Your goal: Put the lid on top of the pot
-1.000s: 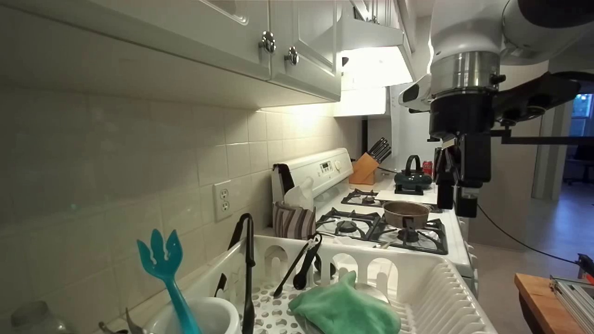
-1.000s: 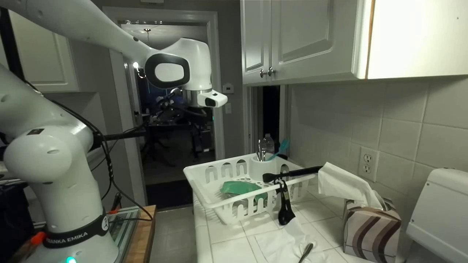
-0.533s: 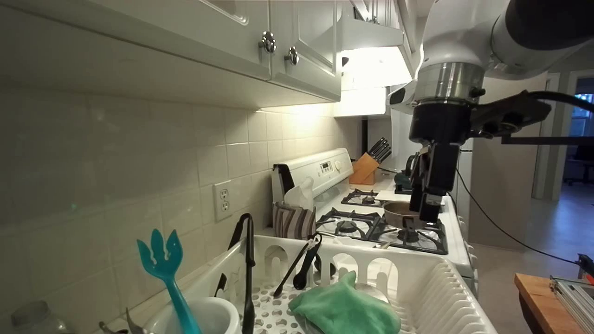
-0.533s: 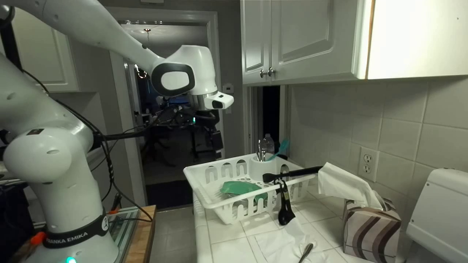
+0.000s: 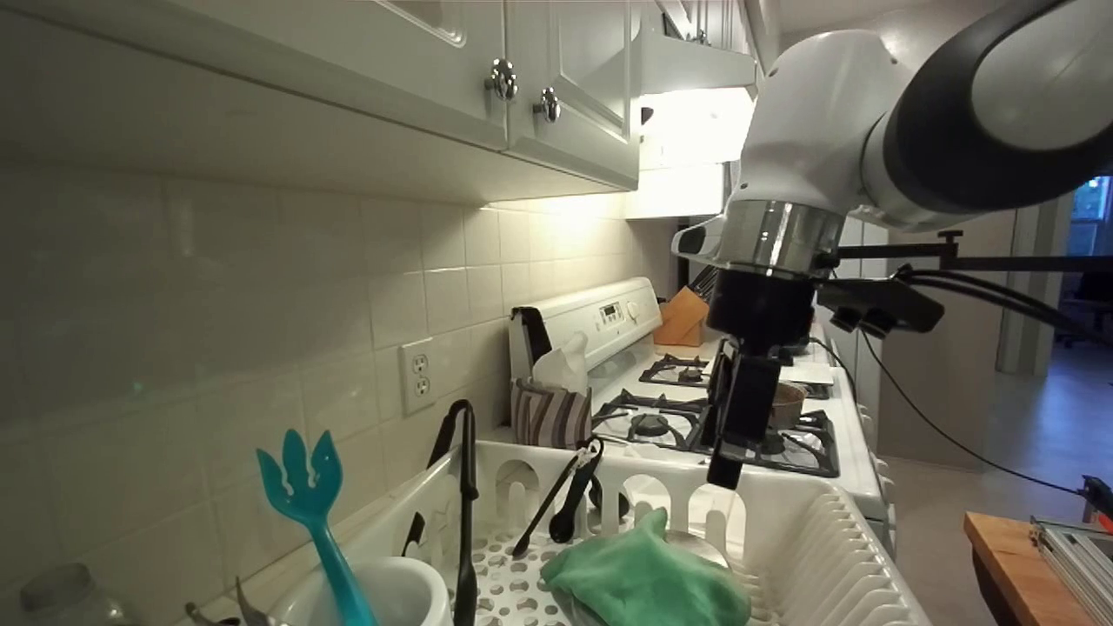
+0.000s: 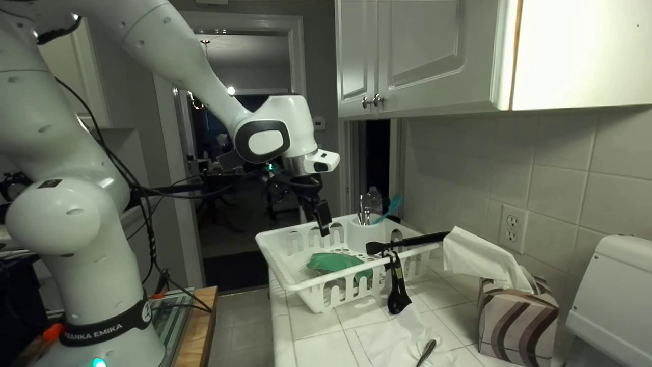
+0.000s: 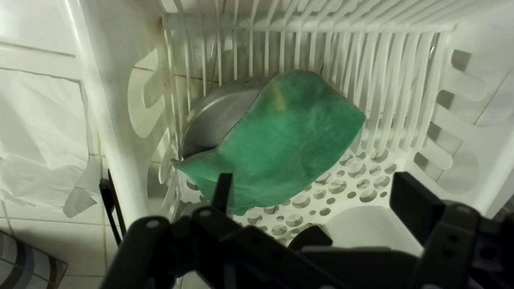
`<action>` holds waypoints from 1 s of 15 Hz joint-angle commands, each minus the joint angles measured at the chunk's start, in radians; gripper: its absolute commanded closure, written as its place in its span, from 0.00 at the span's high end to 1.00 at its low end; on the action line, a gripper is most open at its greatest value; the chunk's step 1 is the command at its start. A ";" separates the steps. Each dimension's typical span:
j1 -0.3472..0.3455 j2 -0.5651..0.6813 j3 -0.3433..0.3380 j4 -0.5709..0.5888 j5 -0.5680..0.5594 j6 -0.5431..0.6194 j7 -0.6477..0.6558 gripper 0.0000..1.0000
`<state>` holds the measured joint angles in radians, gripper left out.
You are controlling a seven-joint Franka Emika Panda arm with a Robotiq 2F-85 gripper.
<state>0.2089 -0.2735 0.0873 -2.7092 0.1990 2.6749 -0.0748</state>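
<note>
A green, soft-looking cloth [image 7: 289,144] with a stitched edge lies in the dish rack; it also shows in both exterior views [image 5: 648,578] [image 6: 333,261]. It half covers a round grey metal piece [image 7: 221,114] with a raised rim. This may be the lid, but too much is hidden to tell. The pot [image 5: 787,406], small and low, sits on a stove burner, partly hidden behind my gripper [image 5: 722,465]. In the wrist view my gripper [image 7: 315,196] is open and empty, fingers apart, above the rack. It points down, slightly tilted, in an exterior view [image 6: 324,227].
The white dish rack [image 6: 295,287] has raised walls and plate slots. A white cup [image 6: 364,234] with a teal fork utensil [image 5: 317,487] stands in it. Black utensils [image 6: 397,285] hang on its side. A tissue box [image 6: 517,321] stands nearby. Cabinets [image 6: 417,56] overhang the counter.
My gripper has moved down and toward the dish rack, tilting slightly, and now covers part of the pot in an exterior view. The cloth, rack and pot have not moved.
</note>
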 commanded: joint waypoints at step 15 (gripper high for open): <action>-0.033 0.397 0.036 0.167 -0.085 0.246 0.039 1.00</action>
<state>0.1968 0.0777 0.1101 -2.5698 0.1406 2.8969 -0.0749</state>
